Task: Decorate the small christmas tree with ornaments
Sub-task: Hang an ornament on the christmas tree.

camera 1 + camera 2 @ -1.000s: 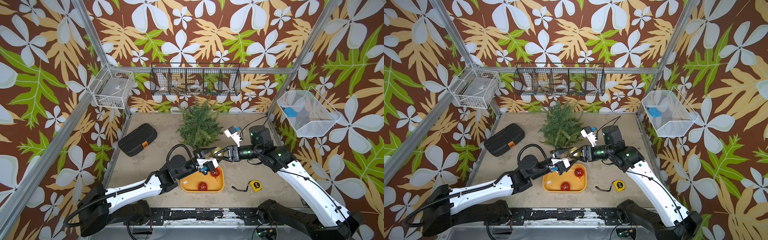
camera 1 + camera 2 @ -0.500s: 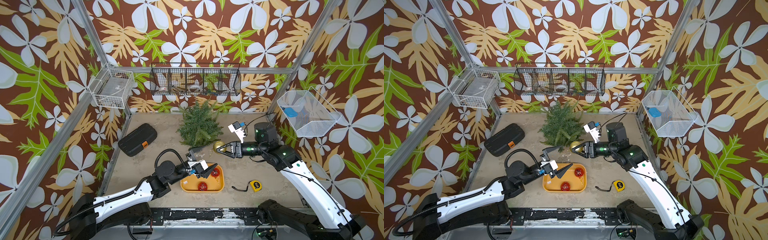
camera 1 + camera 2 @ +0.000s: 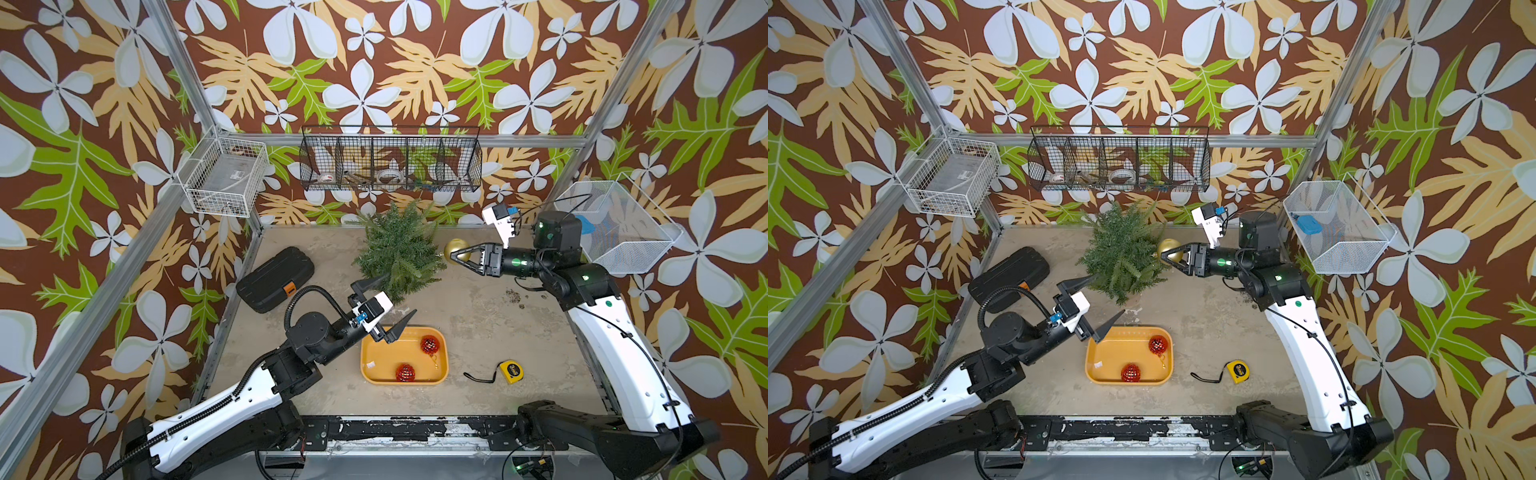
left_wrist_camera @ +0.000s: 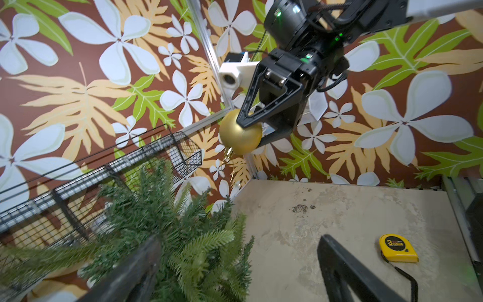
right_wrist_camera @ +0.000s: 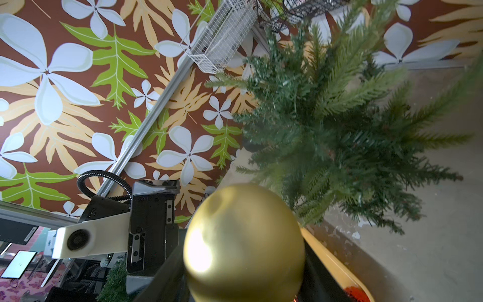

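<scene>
Gold ball (image 4: 239,136) is the only ornament out of the tray: my right pincer (image 3: 459,257) is closed around it and holds it in the air, just beside the small christmas tree (image 3: 397,253). I judge the task barely begun, since nothing hangs on the tree yet. Two red ornaments (image 3: 429,344) (image 3: 405,372) lie in the yellow tray (image 3: 376,353). My left pincer (image 3: 385,299) stands wide open and empty, between tray and tree.

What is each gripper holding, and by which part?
The right gripper holds the gold ornament by its round body, a finger on each side, cap left free. The left gripper is open and holds nothing.
</scene>
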Controlling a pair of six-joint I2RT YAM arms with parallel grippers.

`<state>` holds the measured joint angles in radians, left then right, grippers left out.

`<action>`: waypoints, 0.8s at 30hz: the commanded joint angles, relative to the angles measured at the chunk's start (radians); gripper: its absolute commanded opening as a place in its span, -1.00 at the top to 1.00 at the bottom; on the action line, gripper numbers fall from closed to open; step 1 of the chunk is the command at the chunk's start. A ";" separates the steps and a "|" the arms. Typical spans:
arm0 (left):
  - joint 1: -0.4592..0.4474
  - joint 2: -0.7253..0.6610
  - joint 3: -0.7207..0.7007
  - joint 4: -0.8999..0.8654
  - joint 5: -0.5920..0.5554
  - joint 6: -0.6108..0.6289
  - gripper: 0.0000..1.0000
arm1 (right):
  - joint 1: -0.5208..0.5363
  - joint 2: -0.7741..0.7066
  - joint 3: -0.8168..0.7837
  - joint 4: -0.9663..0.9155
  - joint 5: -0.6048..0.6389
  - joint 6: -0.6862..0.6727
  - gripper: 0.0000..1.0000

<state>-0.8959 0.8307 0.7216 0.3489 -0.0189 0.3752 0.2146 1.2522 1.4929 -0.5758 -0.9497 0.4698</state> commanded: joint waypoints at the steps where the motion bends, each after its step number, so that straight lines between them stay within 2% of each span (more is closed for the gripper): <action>1: 0.055 -0.002 0.039 -0.092 0.045 -0.056 -0.89 | -0.012 0.041 0.062 0.005 0.007 -0.033 0.00; 7: 0.122 -0.007 0.058 -0.113 0.056 -0.012 -0.91 | -0.012 0.168 0.214 -0.004 -0.011 -0.010 0.01; 13: 0.235 -0.041 -0.044 0.013 0.042 -0.017 -0.91 | -0.017 0.267 0.325 0.018 0.026 -0.009 0.04; 18: 0.242 -0.065 -0.153 0.134 0.016 -0.009 -0.88 | -0.033 0.357 0.450 -0.024 0.059 -0.036 0.05; 24: 0.242 -0.117 -0.207 0.191 0.029 -0.059 -0.78 | -0.034 0.409 0.482 -0.017 0.066 -0.040 0.07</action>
<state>-0.6556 0.7311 0.5308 0.4515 0.0093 0.3511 0.1795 1.6527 1.9663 -0.5949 -0.8886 0.4442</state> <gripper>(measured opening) 0.885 0.556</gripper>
